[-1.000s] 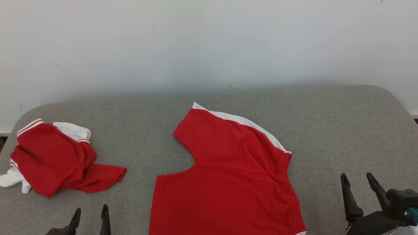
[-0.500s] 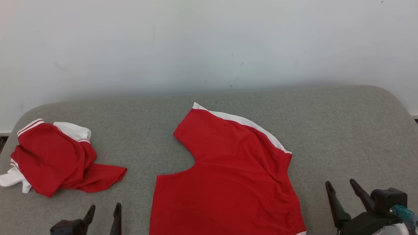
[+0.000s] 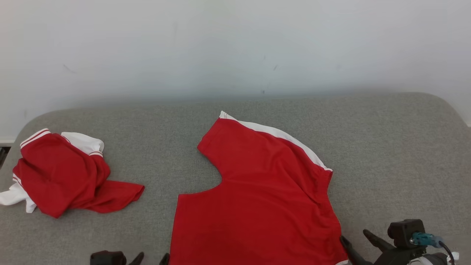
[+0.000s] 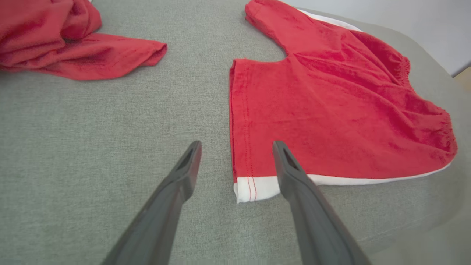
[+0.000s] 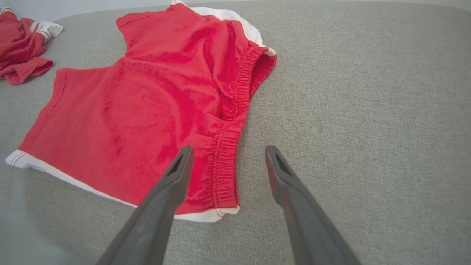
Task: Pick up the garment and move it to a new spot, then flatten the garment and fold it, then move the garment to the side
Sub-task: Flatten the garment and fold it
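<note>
Grey pad (image 3: 386, 140) was spread under both grippers. Red shorts (image 3: 257, 206) were laid flat: white hem corner seen betw. fingers of L gripper (image 4: 237, 144), waistband betw. those of R gripper (image 5: 229, 148). Crumpled red heap (image 3: 62, 173) was left well apart, L of L gripper. Both were held spread, nothing gripped.

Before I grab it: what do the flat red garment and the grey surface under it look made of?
Flat red garment: soft matte knit, likely cotton or a blend; fine nap, stitched hems, gathered elastic edge. Grey surface: coarse woven upholstery-like fabric, matte, visible weave; probably padded, given its rounded edges.
</note>
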### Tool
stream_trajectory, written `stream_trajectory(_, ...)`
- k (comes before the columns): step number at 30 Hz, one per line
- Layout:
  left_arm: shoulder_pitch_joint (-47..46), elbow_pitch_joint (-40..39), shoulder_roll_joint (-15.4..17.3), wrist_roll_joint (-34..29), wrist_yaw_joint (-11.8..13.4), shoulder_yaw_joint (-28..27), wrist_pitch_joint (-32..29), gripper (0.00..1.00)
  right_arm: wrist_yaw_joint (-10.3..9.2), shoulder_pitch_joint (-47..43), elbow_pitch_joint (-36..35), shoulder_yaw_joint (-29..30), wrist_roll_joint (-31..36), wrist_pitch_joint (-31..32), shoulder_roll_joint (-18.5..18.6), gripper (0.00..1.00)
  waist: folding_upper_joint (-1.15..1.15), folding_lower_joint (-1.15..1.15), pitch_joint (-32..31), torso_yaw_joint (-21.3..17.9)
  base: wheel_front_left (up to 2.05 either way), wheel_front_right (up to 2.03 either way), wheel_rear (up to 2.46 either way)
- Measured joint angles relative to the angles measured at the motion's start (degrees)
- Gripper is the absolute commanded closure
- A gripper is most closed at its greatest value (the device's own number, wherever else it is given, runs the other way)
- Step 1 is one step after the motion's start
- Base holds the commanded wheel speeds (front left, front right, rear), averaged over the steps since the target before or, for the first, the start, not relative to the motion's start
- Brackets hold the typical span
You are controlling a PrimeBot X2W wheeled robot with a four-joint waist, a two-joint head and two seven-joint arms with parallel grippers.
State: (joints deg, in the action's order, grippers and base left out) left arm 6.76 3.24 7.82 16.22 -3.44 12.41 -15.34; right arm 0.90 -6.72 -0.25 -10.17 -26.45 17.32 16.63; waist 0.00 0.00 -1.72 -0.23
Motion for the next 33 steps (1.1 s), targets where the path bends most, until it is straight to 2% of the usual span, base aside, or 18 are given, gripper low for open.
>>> stream_trajectory(6,-0.1,1.1,-0.4,0.6,-0.7,1.6,-3.0,0.0,0.63,-0.1,-0.2,-1.9,-0.6,5.3,0.5,0.0,0.0,0.0,1.2,0.4,0.0,0.0,0.0)
stream_trajectory(15,-1.0,4.5,-0.4,1.9,-1.2,2.1,-5.4,0.0,0.16,-0.1,-0.5,-3.4,-0.4,10.9,1.1,0.0,0.0,0.0,3.7,0.7,0.0,0.0,0.0)
stream_trajectory(27,-6.3,11.1,-1.8,0.9,-1.6,4.8,-6.8,0.0,-0.46,2.1,2.4,-5.2,0.9,14.0,1.2,0.0,0.0,0.0,5.4,0.7,0.0,0.0,0.0)
stream_trajectory(28,-6.8,11.5,-1.9,0.8,-1.6,4.8,-6.8,0.07,-0.48,2.4,2.7,-5.4,1.0,14.0,0.9,0.24,0.0,0.0,5.5,0.7,0.0,0.0,0.0)
stream_trajectory(29,-7.3,12.1,-1.8,-0.2,-1.5,5.0,-6.7,0.45,-0.46,2.8,3.0,-5.7,1.1,14.0,0.8,0.57,0.0,0.0,5.5,0.7,0.0,0.0,0.0)
stream_trajectory(30,-7.6,12.4,-1.7,-1.0,-1.3,5.0,-6.3,0.82,-0.38,2.9,3.3,-5.9,1.4,13.9,0.7,1.0,0.0,0.0,5.6,0.8,0.0,0.0,0.0)
stream_trajectory(31,-7.8,12.7,-1.7,-1.0,-1.1,4.9,-6.2,1.0,-0.38,3.0,3.7,-6.0,1.4,13.9,0.5,1.0,0.0,0.0,5.6,0.8,0.0,0.0,0.0)
stream_trajectory(33,-7.9,13.1,-1.8,-1.0,-1.1,5.1,-6.1,1.0,-0.38,3.2,4.1,-6.0,1.4,13.9,0.4,1.0,0.0,0.0,5.6,0.8,0.0,0.0,0.0)
